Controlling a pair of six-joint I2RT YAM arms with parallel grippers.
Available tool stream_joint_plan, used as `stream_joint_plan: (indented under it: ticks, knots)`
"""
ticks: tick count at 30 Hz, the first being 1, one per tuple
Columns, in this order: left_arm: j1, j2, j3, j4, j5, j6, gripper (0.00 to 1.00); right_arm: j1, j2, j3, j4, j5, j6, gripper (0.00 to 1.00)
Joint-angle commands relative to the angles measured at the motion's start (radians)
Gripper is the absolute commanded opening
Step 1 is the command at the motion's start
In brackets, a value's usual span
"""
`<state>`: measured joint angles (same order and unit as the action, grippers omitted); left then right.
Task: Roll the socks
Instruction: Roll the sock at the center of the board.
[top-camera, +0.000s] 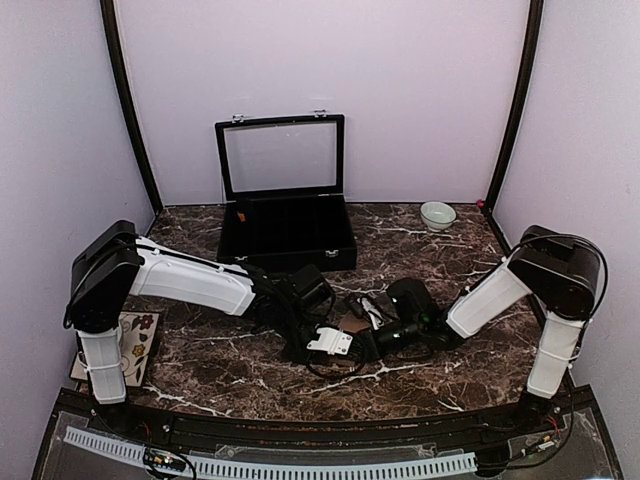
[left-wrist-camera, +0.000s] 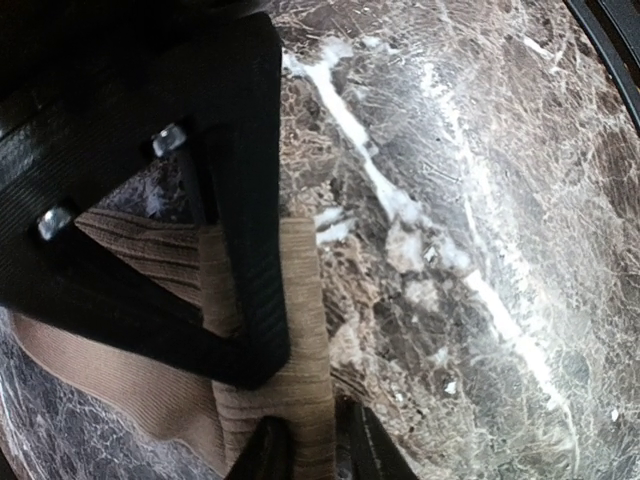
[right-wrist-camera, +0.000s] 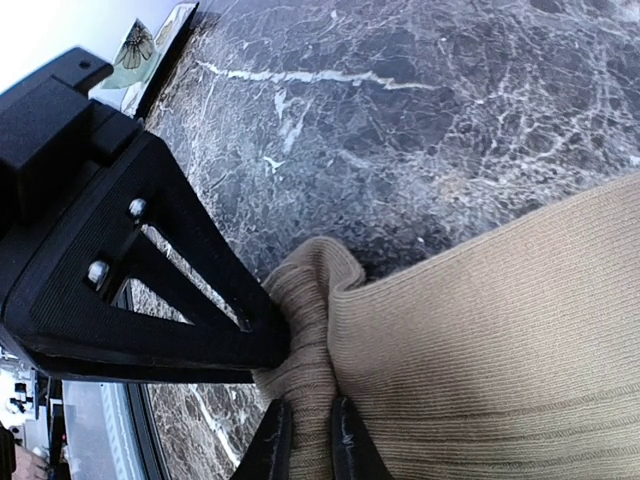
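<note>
Tan sock (right-wrist-camera: 480, 350), one visible, is pinched by left gripper (left-wrist-camera: 310, 450) and right gripper (right-wrist-camera: 308, 440)

Tan ribbed sock (right-wrist-camera: 480, 340), brown white-veined marble table (right-wrist-camera: 400, 100), black case (top-camera: 290, 235)

This was a robot test booth in a lab, not a home. Plain lilac walls (top-camera: 400, 80) closed 3 sides, with black poles (top-camera: 125, 100) at the corners. A left arm (top-camera: 190, 280) and a right arm (top-camera: 490, 295) were bolted at 6 o'clock to a marble-patterned desk (top-camera: 250, 385), beside a slotted cable rail (top-camera: 300, 465). A glass-lidded black case (top-camera: 288, 235) stood open at 12 o'clock.
</note>
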<state>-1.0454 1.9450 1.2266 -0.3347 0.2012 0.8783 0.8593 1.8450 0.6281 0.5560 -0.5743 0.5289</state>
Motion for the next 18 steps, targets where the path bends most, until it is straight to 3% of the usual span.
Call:
stream_joint_plan:
  ticks: [1,10,18]
  knots:
    - [-0.004,0.095,-0.046,-0.108,-0.016,-0.032,0.26,-0.007,0.024,-0.033,-0.078,0.030,-0.009,0.10]
    - [-0.004,0.142,-0.015,-0.170,0.005,-0.051,0.28,-0.116,-0.189,-0.005,-0.233,0.044,-0.115,0.25]
    - [-0.002,0.177,0.015,-0.224,0.030,-0.052,0.28,-0.143,-0.099,0.084,-0.300,0.034,-0.165,0.22]
